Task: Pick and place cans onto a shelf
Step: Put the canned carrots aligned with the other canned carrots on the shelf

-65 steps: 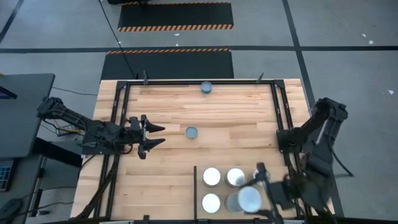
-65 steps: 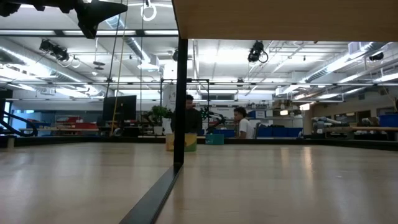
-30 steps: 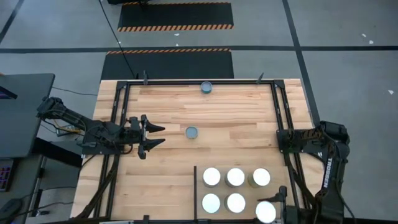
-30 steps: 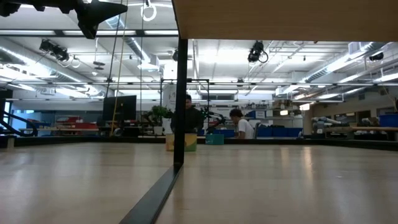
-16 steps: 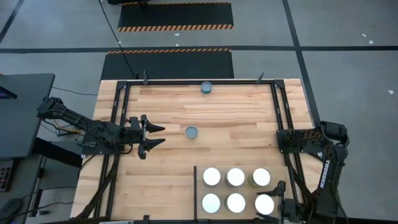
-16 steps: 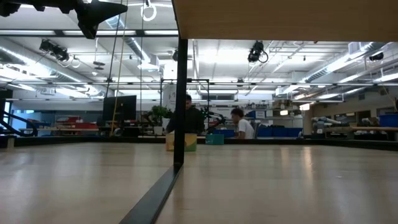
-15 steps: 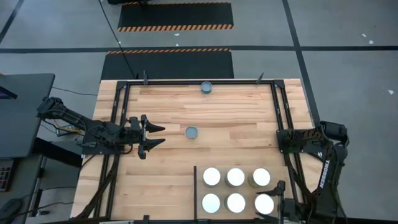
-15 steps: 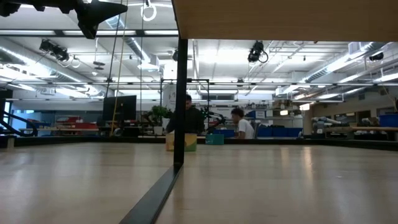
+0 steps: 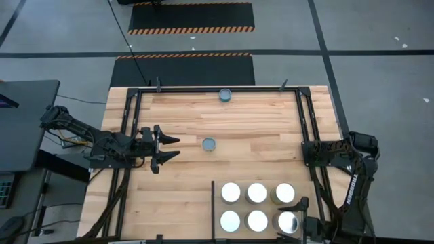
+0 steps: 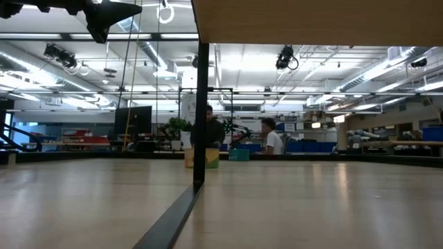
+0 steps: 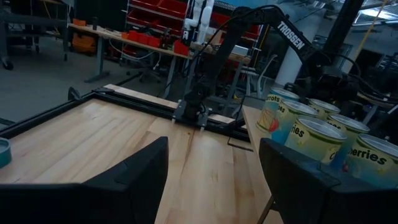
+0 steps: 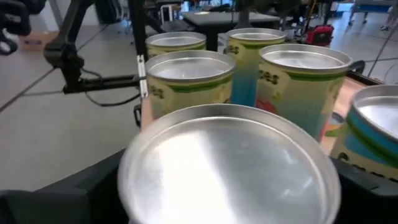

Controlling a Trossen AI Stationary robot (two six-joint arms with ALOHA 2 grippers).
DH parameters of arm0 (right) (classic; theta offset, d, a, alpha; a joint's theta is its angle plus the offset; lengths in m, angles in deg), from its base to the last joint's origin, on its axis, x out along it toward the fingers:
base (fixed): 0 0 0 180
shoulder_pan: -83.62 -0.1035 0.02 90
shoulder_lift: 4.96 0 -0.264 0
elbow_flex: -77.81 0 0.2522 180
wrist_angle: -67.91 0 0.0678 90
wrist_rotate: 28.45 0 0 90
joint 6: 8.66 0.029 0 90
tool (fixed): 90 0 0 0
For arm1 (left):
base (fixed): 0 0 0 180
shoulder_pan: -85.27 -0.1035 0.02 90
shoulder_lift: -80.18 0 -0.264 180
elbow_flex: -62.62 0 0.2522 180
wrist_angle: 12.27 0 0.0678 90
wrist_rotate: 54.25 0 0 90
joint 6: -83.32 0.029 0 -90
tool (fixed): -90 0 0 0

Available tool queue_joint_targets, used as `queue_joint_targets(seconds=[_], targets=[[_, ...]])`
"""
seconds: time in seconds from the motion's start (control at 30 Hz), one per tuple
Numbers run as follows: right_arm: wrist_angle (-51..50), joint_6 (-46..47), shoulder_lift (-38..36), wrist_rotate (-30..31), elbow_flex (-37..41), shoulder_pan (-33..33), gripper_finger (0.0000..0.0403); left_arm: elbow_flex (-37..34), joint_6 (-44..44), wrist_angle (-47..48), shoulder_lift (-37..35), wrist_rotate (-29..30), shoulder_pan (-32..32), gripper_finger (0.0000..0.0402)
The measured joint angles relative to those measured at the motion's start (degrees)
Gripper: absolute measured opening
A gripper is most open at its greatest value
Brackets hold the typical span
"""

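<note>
High view: six silver-topped cans (image 9: 257,207) fill the black-barred wooden shelf (image 9: 217,210) at the worktop's (image 9: 183,122) near right corner, two dull blue-grey cans (image 9: 209,144) remain loose, right end effector (image 9: 300,222) spread around the sixth, left end effector (image 9: 165,148) open, empty.

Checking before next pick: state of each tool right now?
Left tool: open, empty, hovering over the left side of the table.
Right tool: fingers astride the near-row can on the shelf; grip or release cannot be told.

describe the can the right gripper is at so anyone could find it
On the wooden table, find the shelf at the near edge with six cans in two rows. It is the can ending the nearer row, the only one between the right gripper's fingers.
</note>
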Motion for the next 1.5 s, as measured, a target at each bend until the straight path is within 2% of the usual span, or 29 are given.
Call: queue_joint_targets(seconds=[0.17, 0.57, 0.63, 0.8, 0.87, 1.17, 1.5], targets=[[0.5, -5.7, -0.1, -3.2, -3.0, 0.2, 0.0397, 0.0, 0.0, 0.0, 0.0, 0.0, 0.0, 0.0256], [0.4, -20.2, -0.2, -3.7, -9.0, 0.7, 0.0396, 0.0, 0.0, 0.0, 0.0, 0.0, 0.0, 0.0256], [0.3, -23.8, -0.2, -5.5, -9.8, 0.7, 0.0396, 0.0, 0.0, 0.0, 0.0, 0.0, 0.0, 0.0256], [0.4, -33.7, -0.2, -15.2, -12.7, 0.7, 0.0396, 0.0, 0.0, 0.0, 0.0, 0.0, 0.0, 0.0256], [0.4, -36.8, -0.2, -16.8, -12.8, 0.7, 0.0395, 0.0, 0.0, 0.0, 0.0, 0.0, 0.0, 0.0256], [-1.6, -50.1, -0.2, -14.4, -12.8, 1.0, 0.0396, 0.0, 0.0, 0.0, 0.0, 0.0, 0.0, 0.0256], [-6.0, -50.9, -0.2, -12.5, -12.8, 1.7, 0.0393, 0.0, 0.0, 0.0, 0.0, 0.0, 0.0, 0.0256]])
